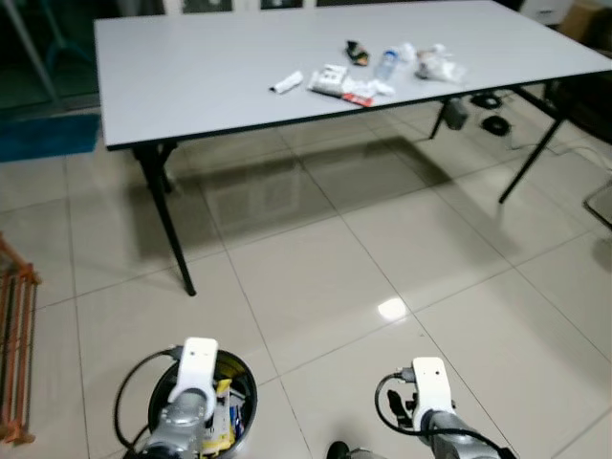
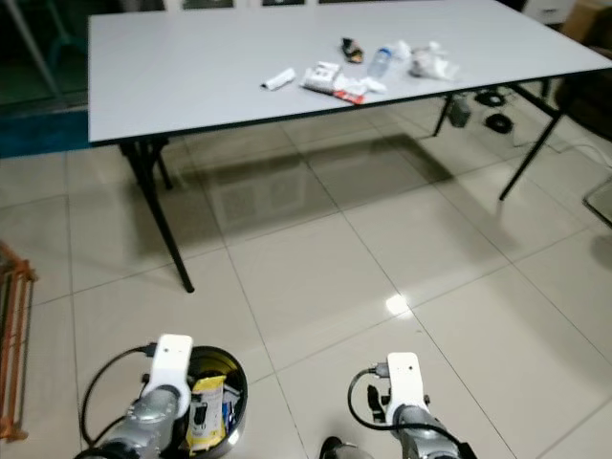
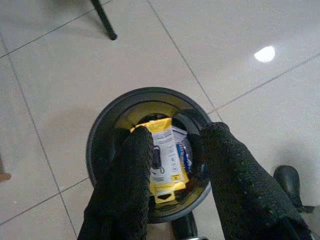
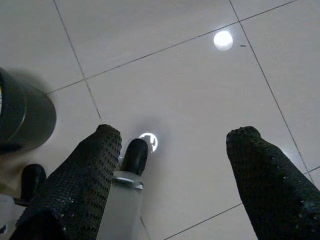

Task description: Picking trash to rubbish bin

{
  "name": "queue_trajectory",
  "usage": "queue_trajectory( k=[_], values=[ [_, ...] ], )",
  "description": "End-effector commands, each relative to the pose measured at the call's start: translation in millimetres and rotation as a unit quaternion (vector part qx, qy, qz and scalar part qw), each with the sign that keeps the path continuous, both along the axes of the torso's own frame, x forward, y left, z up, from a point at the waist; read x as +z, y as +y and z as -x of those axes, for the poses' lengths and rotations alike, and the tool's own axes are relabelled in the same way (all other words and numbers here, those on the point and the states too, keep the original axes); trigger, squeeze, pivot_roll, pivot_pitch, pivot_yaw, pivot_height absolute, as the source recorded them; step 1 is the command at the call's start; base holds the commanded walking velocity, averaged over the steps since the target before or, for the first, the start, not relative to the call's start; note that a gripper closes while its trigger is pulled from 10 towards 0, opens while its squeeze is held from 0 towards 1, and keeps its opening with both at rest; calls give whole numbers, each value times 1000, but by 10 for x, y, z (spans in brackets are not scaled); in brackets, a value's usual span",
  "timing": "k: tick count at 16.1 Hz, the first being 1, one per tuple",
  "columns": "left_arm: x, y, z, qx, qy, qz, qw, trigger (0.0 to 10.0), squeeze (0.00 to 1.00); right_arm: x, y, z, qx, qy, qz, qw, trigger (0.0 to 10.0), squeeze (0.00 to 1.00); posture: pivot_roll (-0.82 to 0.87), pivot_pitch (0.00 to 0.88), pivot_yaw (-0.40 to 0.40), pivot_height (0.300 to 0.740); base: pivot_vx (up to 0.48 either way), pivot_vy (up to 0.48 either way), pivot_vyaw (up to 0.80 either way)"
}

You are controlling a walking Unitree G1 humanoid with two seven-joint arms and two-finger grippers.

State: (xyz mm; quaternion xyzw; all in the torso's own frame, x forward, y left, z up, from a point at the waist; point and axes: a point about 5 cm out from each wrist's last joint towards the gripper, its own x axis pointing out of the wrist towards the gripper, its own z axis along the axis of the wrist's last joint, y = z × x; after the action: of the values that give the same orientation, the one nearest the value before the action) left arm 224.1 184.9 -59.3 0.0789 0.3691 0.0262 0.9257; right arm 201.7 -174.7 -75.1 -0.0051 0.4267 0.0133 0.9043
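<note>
A dark round rubbish bin stands on the tiled floor right under my left arm, with a yellow and white packet lying inside it. My left gripper hangs open just above the bin's mouth, nothing between its fingers. My right gripper is open over bare floor tiles beside the bin. Far ahead, on the grey table, lies more trash: a white roll, a white packet, a plastic bottle, a dark wrapper and crumpled plastic.
The table's black legs stand between me and the far side. An orange rack is at my left. Cables and black items lie on the floor under the table's right end. Open tiled floor stretches ahead.
</note>
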Motion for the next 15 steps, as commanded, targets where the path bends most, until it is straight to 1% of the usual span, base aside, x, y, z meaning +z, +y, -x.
queue_trajectory(
  k=[1, 3, 4, 15],
  values=[
    [4, -21, -13, -5, 0, 1, 1000, 10000, 0, -1, -47, 9, -8, 2, 2, 1000, 10000, 0, 39, 83, -73, 740, 0, 0, 0],
    [5, -20, -16, -9, 2, -5, 1000, 10000, 0, -3, -47, 11, -8, 3, 2, 1000, 10000, 0, 38, 84, -72, 740, 0, 0, 0],
    [4, -21, -16, -9, 3, -5, 1000, 10000, 0, -6, -45, 15, -9, 6, 0, 1000, 10000, 0, 38, 84, -72, 740, 0, 0, -413],
    [15, -16, -29, -2, -3, 4, 1000, 10000, 0, -16, -35, 26, -6, 14, 3, 1000, 10000, 0, 39, 82, -70, 740, 0, 0, -800]
  ],
)
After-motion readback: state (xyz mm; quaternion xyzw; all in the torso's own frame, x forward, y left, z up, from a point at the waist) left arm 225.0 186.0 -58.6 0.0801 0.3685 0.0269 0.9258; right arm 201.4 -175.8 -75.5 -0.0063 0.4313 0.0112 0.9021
